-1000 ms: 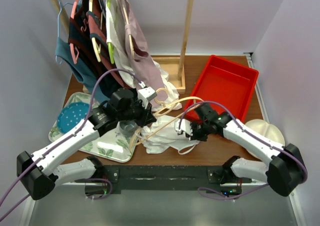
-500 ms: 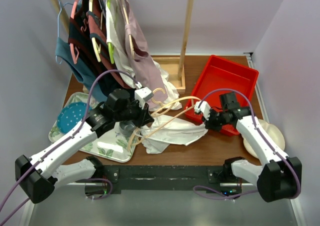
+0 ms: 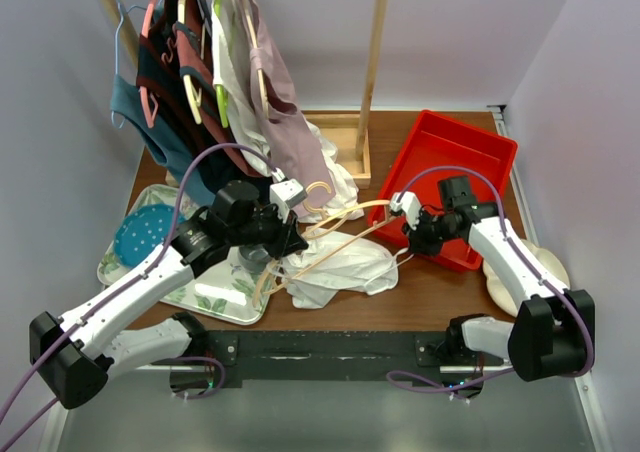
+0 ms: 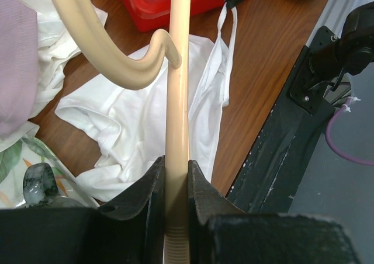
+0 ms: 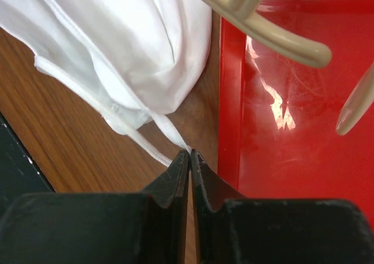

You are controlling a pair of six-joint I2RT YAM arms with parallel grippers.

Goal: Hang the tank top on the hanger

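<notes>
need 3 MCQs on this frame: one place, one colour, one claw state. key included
1. Where does the tank top lie?
A) on the wooden table
B) on the floor
C) hung up at the back

2. What colour is the tray beside the right claw?
A) blue
B) red
C) green

3. What is the left claw doing?
A) open and empty
B) shut on the hanger
C) shut on the tank top

Key:
1 A, the white fabric is spread on the wood between the arms.
2 B, the right wrist view shows its glossy red wall.
3 B, the left wrist view shows both jaws clamped on the cream bar.
</notes>
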